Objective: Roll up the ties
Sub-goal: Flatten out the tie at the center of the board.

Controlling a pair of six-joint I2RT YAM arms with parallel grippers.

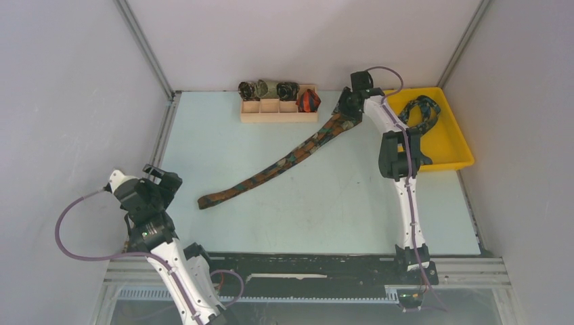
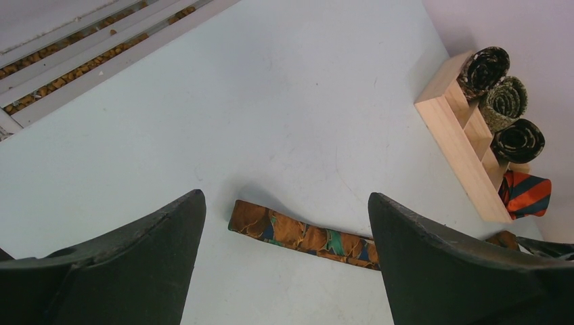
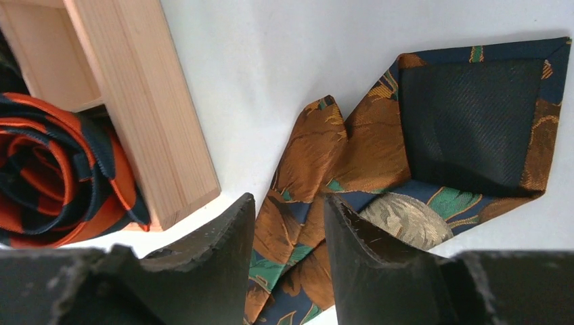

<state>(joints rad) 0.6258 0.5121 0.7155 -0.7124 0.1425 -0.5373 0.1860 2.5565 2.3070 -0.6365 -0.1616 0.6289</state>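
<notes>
**Brown tie laid out, right gripper at the wide end**

The pale blue-green table (image 1: 352, 210) fills the middle of the top view. The long brown-orange-green printed tie (image 1: 284, 161) lies flat across it on a diagonal, narrow tip at centre-left and wide end at upper centre. My guess is that it's stretched out so you can roll it from one end.

The yellow plastic tray (image 1: 445, 145) at upper right holds the navy and teal-green tie (image 1: 423, 112) in a loose heap, likely waiting its turn. The four-slot light wooden box (image 1: 279, 116) at top centre is where finished rolls go. It has three dark rolled ties (image 1: 267, 89) in its left slots and a red-orange and black rolled tie (image 1: 309, 100) in the right slot.

Your right gripper (image 3: 288, 206) is low over the wide end, just beside the box corner. The blade there is flipped to show its black lining. The jaws are part-way apart with cloth showing in the gap, and I can't tell if any is pinched.

Your left gripper (image 2: 285, 196) at lower left is spread wide and empty. It looks down at the narrow tip and is apart from it, probably parked to pin that end.
</notes>
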